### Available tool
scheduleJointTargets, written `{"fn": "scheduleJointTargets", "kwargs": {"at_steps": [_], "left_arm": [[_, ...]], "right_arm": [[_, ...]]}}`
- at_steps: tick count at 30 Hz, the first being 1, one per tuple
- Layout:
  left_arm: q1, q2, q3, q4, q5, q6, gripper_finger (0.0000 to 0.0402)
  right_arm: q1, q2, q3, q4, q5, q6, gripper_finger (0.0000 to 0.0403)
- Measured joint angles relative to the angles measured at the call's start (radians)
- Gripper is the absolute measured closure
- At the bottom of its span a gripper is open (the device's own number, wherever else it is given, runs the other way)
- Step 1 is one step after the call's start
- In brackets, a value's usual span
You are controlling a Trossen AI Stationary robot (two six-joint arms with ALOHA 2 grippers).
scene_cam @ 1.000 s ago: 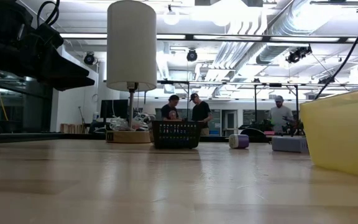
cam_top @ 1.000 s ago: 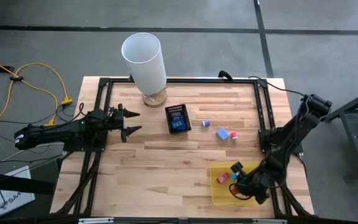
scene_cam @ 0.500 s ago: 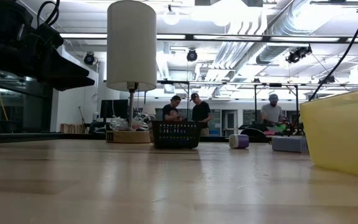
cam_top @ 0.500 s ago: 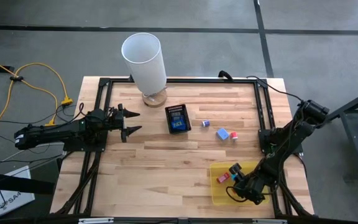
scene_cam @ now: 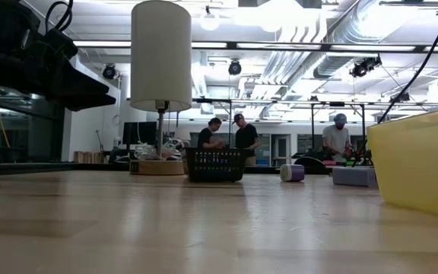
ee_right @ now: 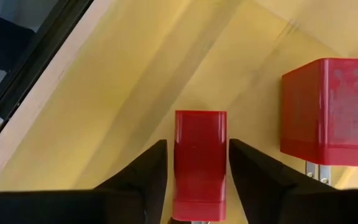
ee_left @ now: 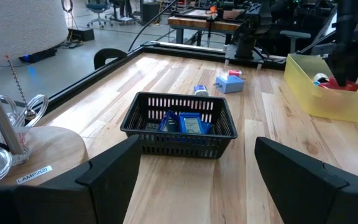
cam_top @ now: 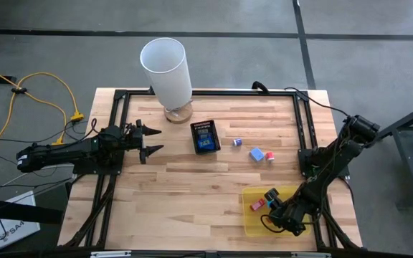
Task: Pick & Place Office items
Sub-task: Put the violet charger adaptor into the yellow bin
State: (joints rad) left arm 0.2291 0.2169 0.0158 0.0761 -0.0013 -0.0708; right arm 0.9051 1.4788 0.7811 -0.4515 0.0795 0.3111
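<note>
My right gripper (cam_top: pixel 264 206) reaches down into the flat yellow tray (cam_top: pixel 252 226) at the near right, open. In the right wrist view its fingers stand on either side of a red block (ee_right: pixel 200 162) lying on the tray floor, a thin gap on each side. A second red block (ee_right: pixel 325 112) lies beside it. Out on the table rest a pale blue block (cam_top: pixel 257 153), a purple piece (cam_top: pixel 237 142) and a small red and white piece (cam_top: pixel 270 157). My left gripper (cam_top: pixel 149 142) waits open at the left, above the table.
A black mesh box (cam_top: pixel 205 136) holding blue and black pieces stands mid-table, straight ahead of the left gripper (ee_left: pixel 194 180). A white lamp (cam_top: pixel 165 68) stands on its wooden base at the far edge. A black frame runs along the table's edges. People stand in the room beyond.
My right gripper has sunk lower into the yellow tray and tipped a little steeper, then held still. The left arm has kept still.
</note>
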Motion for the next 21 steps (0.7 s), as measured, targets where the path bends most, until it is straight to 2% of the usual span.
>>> {"fn": "scheduleJointTargets", "kwargs": {"at_steps": [21], "left_arm": [[0.0, 0.0, 0.0, 0.0, 0.0, 0.0, 0.0094]], "right_arm": [[0.0, -0.006, 0.0, 0.02, 0.0, -0.005, 0.0238]]}}
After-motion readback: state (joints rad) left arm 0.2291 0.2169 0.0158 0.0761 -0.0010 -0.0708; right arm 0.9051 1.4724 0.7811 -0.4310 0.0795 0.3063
